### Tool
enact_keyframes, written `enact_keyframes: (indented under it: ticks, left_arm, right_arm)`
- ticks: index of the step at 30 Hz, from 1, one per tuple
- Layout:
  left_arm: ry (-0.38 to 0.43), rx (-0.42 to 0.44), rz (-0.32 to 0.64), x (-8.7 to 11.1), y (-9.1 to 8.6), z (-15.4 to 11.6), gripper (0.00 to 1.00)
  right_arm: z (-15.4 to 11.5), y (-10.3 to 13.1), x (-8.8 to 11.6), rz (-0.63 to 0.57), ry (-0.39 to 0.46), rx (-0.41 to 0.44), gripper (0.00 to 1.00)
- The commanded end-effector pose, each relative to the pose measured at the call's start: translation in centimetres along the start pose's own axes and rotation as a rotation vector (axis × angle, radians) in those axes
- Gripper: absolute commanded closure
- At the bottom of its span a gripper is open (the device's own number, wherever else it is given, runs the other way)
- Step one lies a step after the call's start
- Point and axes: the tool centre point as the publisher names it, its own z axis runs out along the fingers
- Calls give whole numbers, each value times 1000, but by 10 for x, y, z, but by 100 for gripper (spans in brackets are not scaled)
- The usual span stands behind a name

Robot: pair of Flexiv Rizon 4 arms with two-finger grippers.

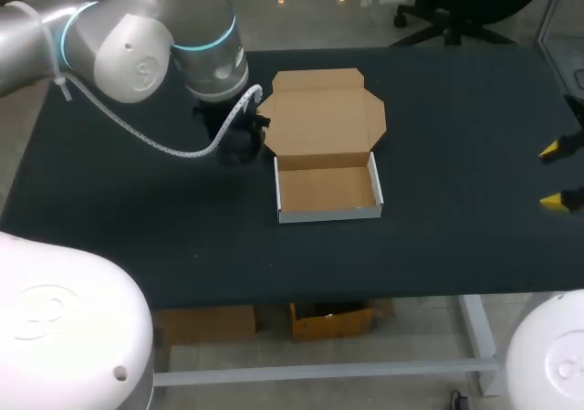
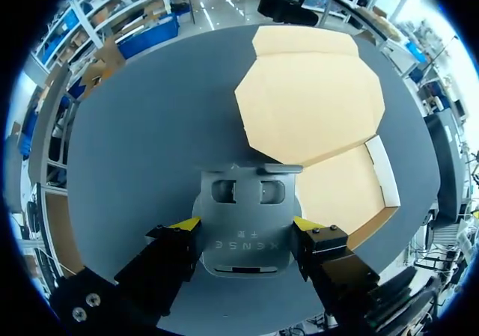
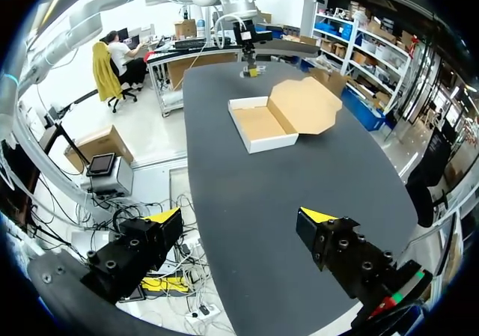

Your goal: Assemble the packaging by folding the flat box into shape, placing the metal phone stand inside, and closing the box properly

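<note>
The table [image 1: 456, 246] has a flat, dark, matte top on a pale metal frame. Near its middle lies a cardboard box [image 1: 327, 145], folded into shape and open. Its shallow tray, white outside and brown inside, faces the near edge. The brown lid is thrown back flat on the tabletop toward the far edge, its side flaps and front flap spread out. Just beside the box, at the left where lid meets tray, a grey metal stand [image 2: 243, 231] with two oblong cut-outs is held above the tabletop by the left gripper.
</note>
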Motion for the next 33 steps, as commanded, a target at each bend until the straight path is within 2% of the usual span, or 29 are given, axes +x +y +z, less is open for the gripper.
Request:
enact_keyframes:
  ticks: [1,8,30,33]
  left_arm:
    - [-13,-10,10,11,-5,4,100]
    - [-2,-35,53,37,-5,10,100]
    - [-2,-35,53,37,-5,10,100]
    - [24,-41,63,45,-14,13,100]
  right_arm:
    - [-1,-1,-3,-1,9,-5,0]
    - [-1,-1,-3,-1,9,-5,0]
    - [-1,-1,-3,-1,9,-5,0]
    - [-1,-1,-3,-1,9,-5,0]
